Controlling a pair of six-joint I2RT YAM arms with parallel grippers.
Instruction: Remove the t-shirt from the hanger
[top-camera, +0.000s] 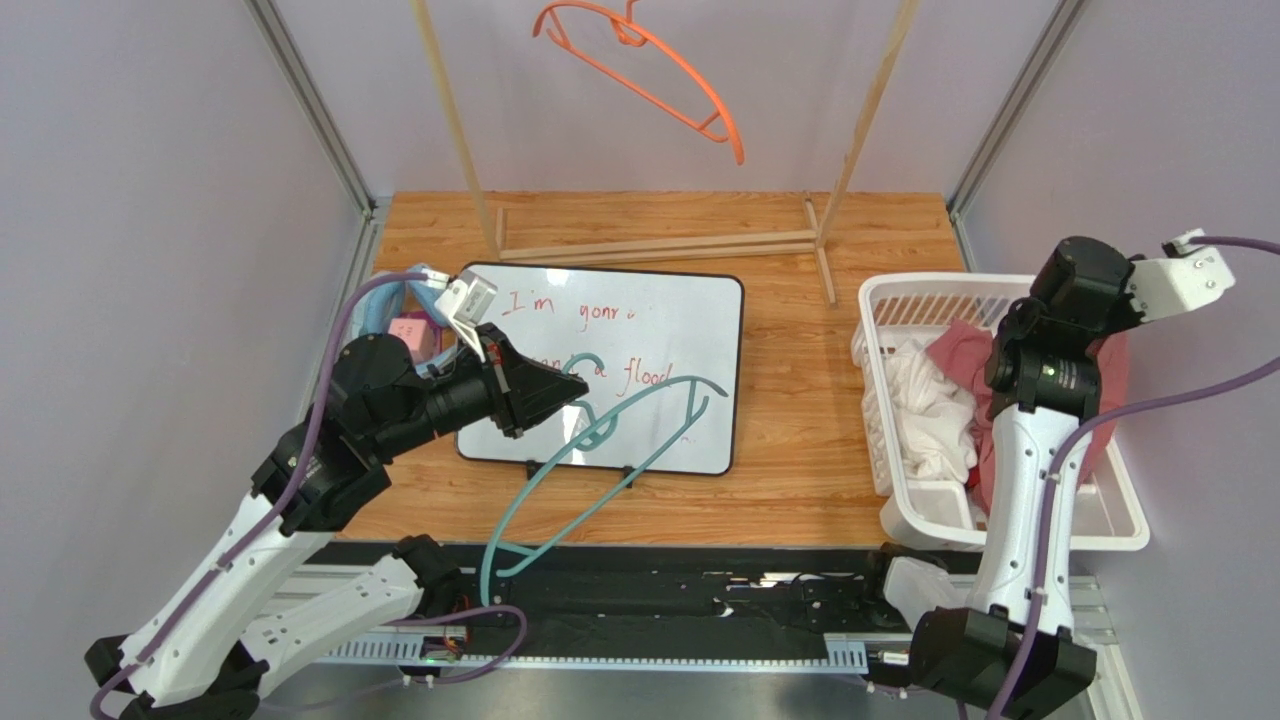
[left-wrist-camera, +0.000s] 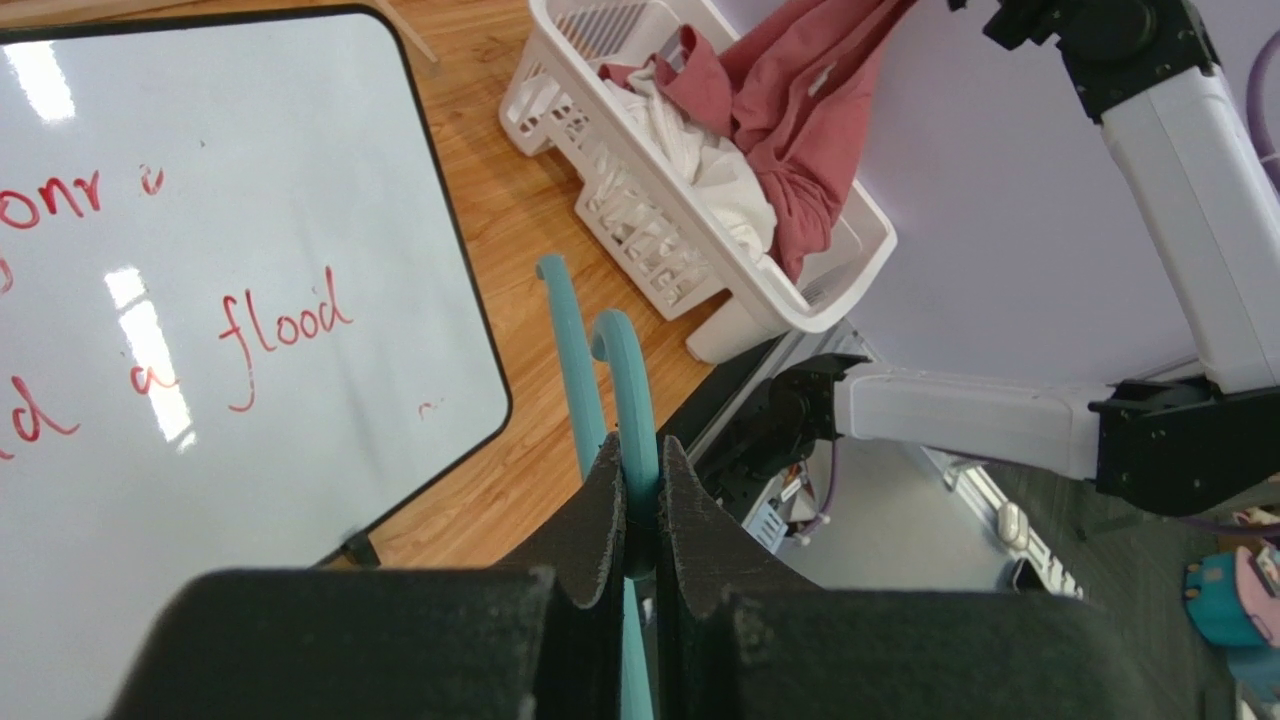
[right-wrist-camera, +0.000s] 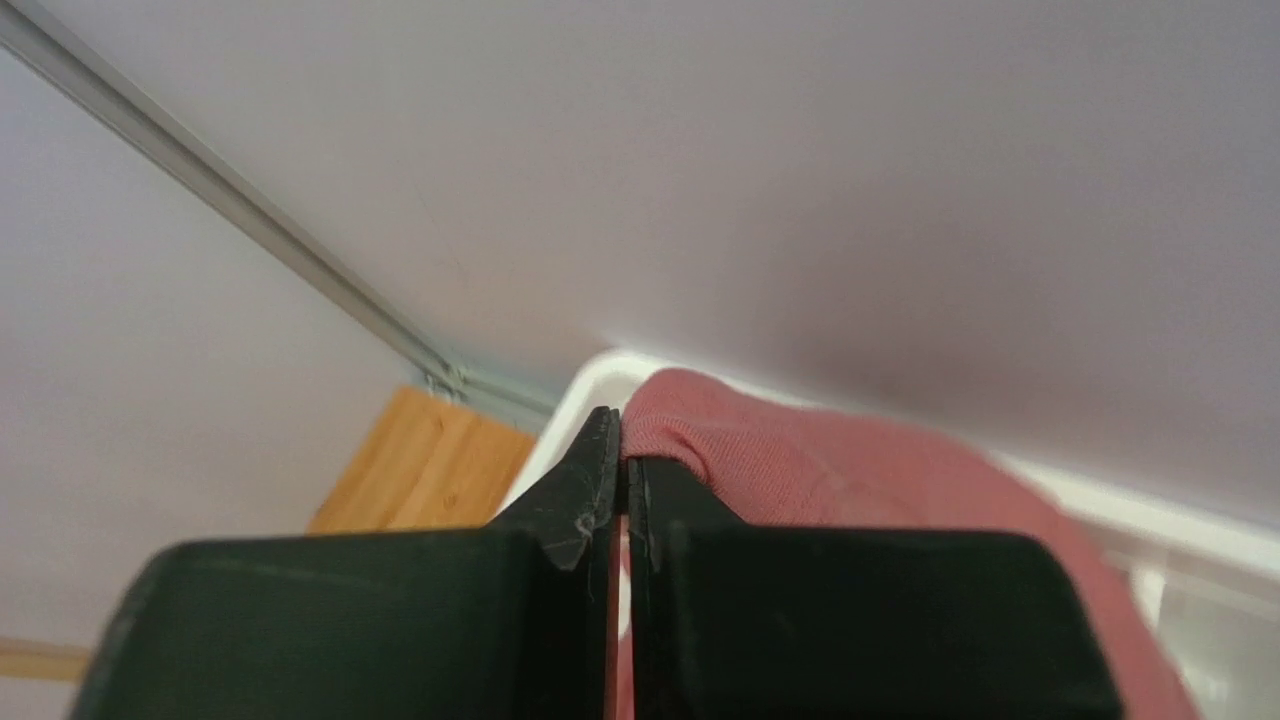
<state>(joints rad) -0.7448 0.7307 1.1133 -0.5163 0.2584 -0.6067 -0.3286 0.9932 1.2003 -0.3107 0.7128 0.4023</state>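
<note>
Over the wooden surface (top-camera: 812, 300) and its white dry-erase board (top-camera: 631, 323), my left end effector (left-wrist-camera: 639, 450) is clamped on the bare teal plastic hanger (left-wrist-camera: 631, 375). My right end effector (right-wrist-camera: 621, 435) is closed, pinching the red fabric t-shirt (left-wrist-camera: 796, 105), which drapes into the white plastic basket (left-wrist-camera: 842, 270).

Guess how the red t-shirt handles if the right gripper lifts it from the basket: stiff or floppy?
Likely floppy: the red t-shirt drapes in folds from the right gripper. Probably light, hanging from a thin pinch. It may drag on the white basket rim or the white cloth beneath.
</note>
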